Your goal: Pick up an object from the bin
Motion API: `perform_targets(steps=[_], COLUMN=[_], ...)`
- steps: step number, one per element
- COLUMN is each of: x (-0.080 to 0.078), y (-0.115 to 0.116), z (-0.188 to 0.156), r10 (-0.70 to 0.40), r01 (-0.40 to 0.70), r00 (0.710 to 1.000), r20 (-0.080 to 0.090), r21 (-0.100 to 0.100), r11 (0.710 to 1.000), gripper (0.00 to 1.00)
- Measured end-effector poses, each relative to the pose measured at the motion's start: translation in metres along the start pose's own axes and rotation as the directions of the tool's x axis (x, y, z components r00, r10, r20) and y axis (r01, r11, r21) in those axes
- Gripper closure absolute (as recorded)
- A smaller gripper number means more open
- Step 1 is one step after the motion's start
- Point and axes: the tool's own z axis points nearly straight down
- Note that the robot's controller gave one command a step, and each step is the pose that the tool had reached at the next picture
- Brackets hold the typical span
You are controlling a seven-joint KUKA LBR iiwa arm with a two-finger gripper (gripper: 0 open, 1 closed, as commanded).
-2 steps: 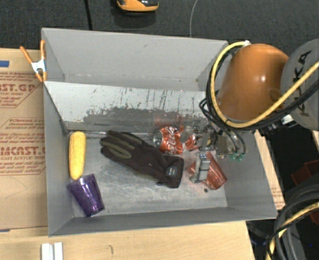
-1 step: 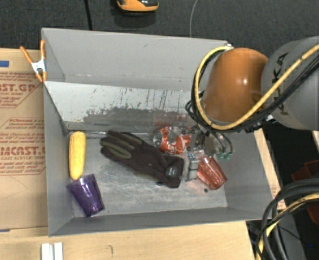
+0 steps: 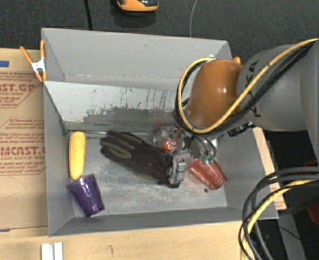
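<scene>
Left of the dark, limp glove (image 3: 133,153) lie a corn cob (image 3: 77,154) and a purple cup (image 3: 86,195). The glove lies flat in the middle of the bin (image 3: 137,58), its long axis slanting, tips pointing upper left and cuff lower right. The gripper (image 3: 175,173) sits at the cuff, spread or pinching I cannot tell, with a red cup (image 3: 208,173) just right of it.

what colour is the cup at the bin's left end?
Purple; the cup shows best in the camera view, beside the yellow corn cob.
</scene>
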Motion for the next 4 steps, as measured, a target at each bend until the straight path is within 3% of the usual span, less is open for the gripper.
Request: perform_targets(steps=[1,2,3,4], x=[-0.011,-0.011,-0.014,-0.014], y=[0.003,0.003,0.018,0.018], z=[0.067,0.067,-0.112,-0.109], r10=[-0.139,-0.14,-0.08,-0.079], r01=[0.139,0.14,0.079,0.079], r00=[0.99,0.99,0.997,0.997], r20=[-0.001,-0.001,0.004,0.0], r21=[0.0,0.0,0.001,0.001], r11=[0.99,0.99,0.997,0.997], gripper=[1.0,1.0,1.0,1.0])
